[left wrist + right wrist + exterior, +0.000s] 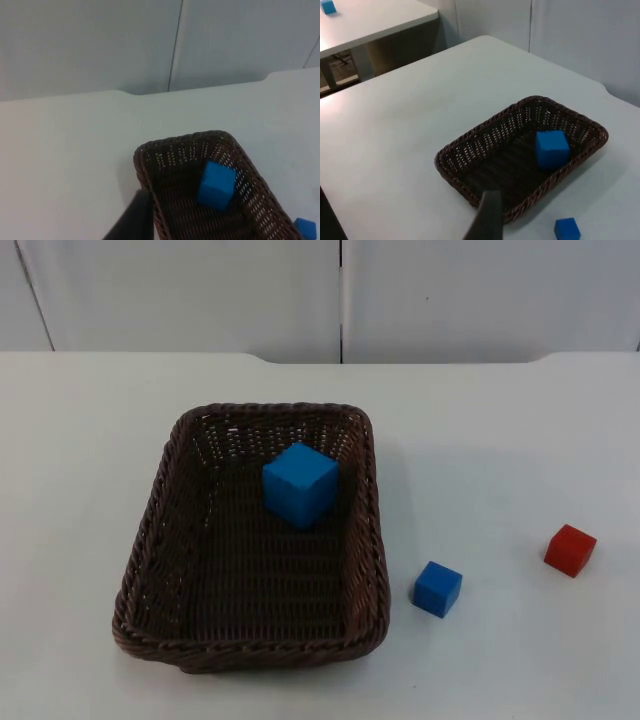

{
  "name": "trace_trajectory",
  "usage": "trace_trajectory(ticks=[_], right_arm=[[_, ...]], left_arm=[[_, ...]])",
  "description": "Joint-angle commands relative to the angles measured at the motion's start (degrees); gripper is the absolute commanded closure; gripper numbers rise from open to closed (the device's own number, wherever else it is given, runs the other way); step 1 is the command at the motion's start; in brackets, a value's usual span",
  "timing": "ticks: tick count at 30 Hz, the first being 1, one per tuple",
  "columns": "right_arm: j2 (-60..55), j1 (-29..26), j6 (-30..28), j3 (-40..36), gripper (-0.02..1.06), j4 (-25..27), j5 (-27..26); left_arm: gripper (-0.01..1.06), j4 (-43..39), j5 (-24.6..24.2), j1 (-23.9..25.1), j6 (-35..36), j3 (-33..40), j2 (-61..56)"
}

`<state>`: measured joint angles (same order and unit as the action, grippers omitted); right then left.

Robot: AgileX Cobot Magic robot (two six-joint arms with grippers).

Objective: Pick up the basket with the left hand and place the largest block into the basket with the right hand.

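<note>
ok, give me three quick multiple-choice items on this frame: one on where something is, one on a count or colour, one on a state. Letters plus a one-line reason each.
1. Where is the large blue block?
A. On the table beside the red block
B. Inside the basket, near its far end
C. On the basket's rim

2. How many blocks lie on the table outside the basket?
A. One
B. Two
C. Three

3. What is the basket's state?
A. Resting flat on the table, nothing holding it
B. Lifted and tilted in the air
C. Turned upside down

Answers:
1. B: the top view shows it on the wicker floor, close to the far wall.
2. B: a small blue block and a red block sit to the basket's right.
3. A: it sits open side up on the table, with no jaws on its rim.
</note>
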<state>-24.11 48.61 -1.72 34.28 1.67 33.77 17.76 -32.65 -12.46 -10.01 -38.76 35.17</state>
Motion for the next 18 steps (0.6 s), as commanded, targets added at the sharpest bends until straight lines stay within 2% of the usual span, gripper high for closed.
trace_trajectory(ticks=[1, 5, 7, 14, 18], right_arm=[[1.48, 0.03, -0.44, -0.09, 0.31, -0.54, 1.09], [3.44, 0.03, -0.44, -0.09, 0.31, -1.15, 3.17], [4.97, 0.03, -0.44, -0.2, 0.31, -1.67, 5.25], [8.76, 0.03, -0.44, -0.2, 0.31, -1.67, 8.0], [12.25, 0.03, -0.44, -0.2, 0.31, -3.02, 12.39]], left_arm=[[0.0, -1.22, -2.23, -0.16, -0.13, 0.3, -3.18], [0.0, -3.76, -5.5, -0.16, 0.72, 0.3, -7.33], [0.0, -6.29, -8.55, -0.16, 3.12, 0.3, -10.81], [0.0, -11.2, -14.34, -0.16, 7.42, 0.3, -17.43], [0.0, -14.82, -18.3, -0.16, 8.34, 0.32, -22.87]])
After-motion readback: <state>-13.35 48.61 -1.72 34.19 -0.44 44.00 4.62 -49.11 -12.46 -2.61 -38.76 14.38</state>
